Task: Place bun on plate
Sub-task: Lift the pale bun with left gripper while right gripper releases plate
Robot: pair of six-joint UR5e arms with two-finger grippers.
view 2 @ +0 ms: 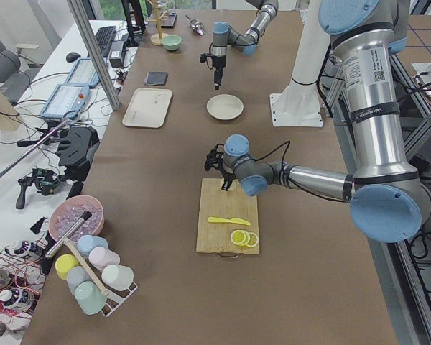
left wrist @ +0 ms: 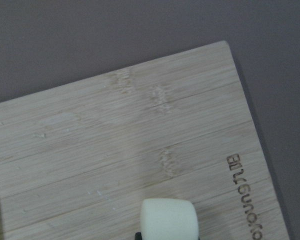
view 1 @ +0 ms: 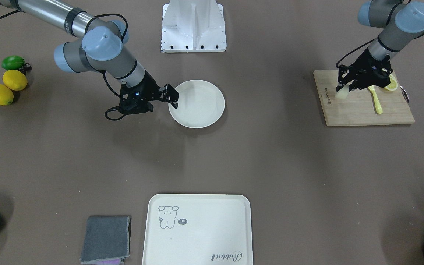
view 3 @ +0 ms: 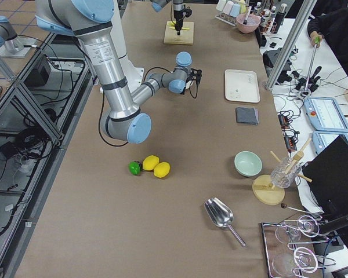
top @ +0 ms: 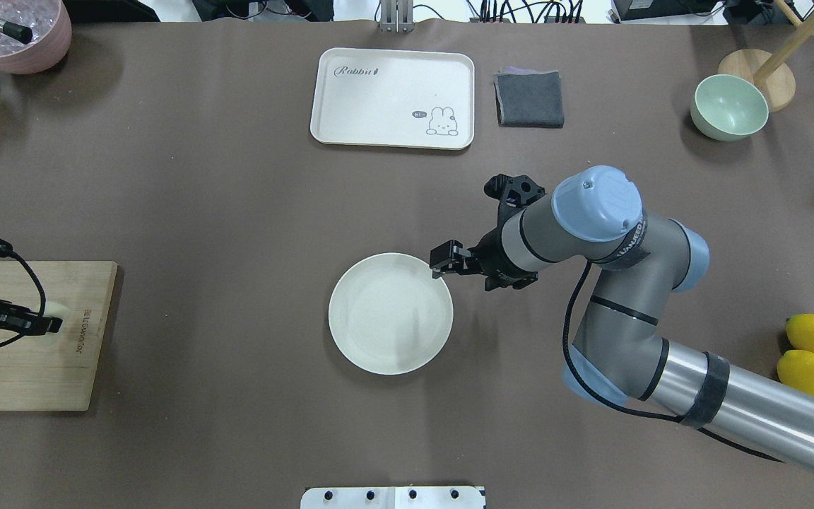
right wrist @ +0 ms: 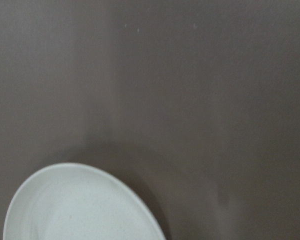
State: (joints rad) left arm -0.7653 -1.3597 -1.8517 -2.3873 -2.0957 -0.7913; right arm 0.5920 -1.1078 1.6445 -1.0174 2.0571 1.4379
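Two pincers work over the counter [view 1: 271,165]. Left pincer [view 1: 345,90], right of the front-facing frame, grasps the bun [left wrist: 169,219] over the cutting board [view 1: 363,112]. Right pincer [view 1: 173,98] hangs at the left rim of the plate [view 1: 201,106]; whether it is released or clenched cannot be told.

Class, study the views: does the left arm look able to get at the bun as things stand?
Likely yes: the left pincer sits right at the bun above the wooden board, seemingly gripping it, nothing between.
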